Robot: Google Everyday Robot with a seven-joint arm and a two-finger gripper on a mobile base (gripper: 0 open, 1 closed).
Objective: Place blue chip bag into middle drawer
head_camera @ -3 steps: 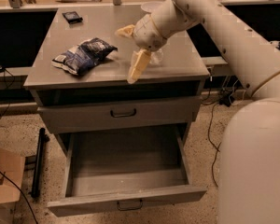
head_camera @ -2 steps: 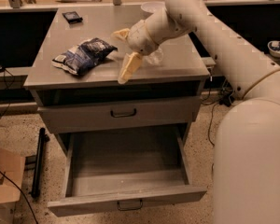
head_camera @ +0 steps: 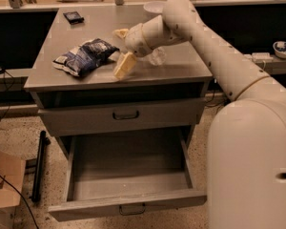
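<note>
The blue chip bag [head_camera: 85, 56] lies crumpled on the grey cabinet top [head_camera: 181, 69], not in any drawer, and its right end points straight at the gap between the fingers. The gripper [head_camera: 122, 49] is right there beside it, low over the top, with its two cream fingers spread wide apart and nothing held between them. The nearer finger [head_camera: 125, 65] slants down to the surface just right of the bag's front corner, and the farther one sits just beyond the bag's back corner. Whether either finger touches the foil, I cannot tell, but it is very close. Just right of the fingers, half hidden behind the wrist, there's a clear plastic bottle [head_camera: 157, 57] on the top. Well beyond the fingers, toward the back left corner, a small dark flat object [head_camera: 74, 16] lies on the same surface. Below the fingers, under the cabinet's edge, a closed drawer [head_camera: 86, 119] shows its dark loop handle. Lower again, the middle drawer [head_camera: 128, 175] is pulled all the way out toward us, with a flat grey floor and low side walls. The big white arm [head_camera: 214, 56] sweeps in from the right, reaching across the cabinet to the fingers. Down on the floor, far left of everything, a black bar [head_camera: 38, 166] lies next to a cardboard box [head_camera: 5, 180].
</note>
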